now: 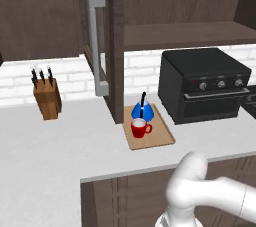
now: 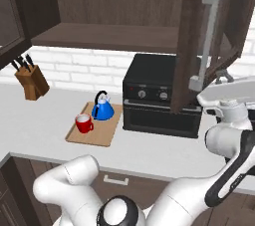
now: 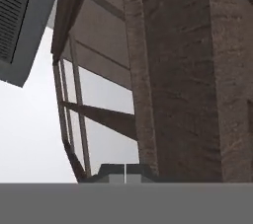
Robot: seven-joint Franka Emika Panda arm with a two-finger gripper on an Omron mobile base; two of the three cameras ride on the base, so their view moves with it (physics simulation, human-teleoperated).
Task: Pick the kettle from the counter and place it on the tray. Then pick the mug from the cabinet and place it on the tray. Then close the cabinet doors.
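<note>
Kettle (image 1: pixel 141 110) and mug (image 1: pixel 140 128) sitting on tray (image 1: pixel 159 140); clenched, empty gripper (image 3: pixel 125 172) working beside open cabinet doors (image 2: pixel 191 46), closing remaining.

One kettle (image 1: pixel 141 110), one mug (image 1: pixel 140 129), one tray (image 1: pixel 162 136), one knife block (image 1: pixel 48 99), one oven (image 1: pixel 205 86).

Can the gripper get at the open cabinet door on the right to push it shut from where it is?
Probably yes. The gripper is shut and sits close against the cabinet door, behind its outer face, with nothing between them.
</note>
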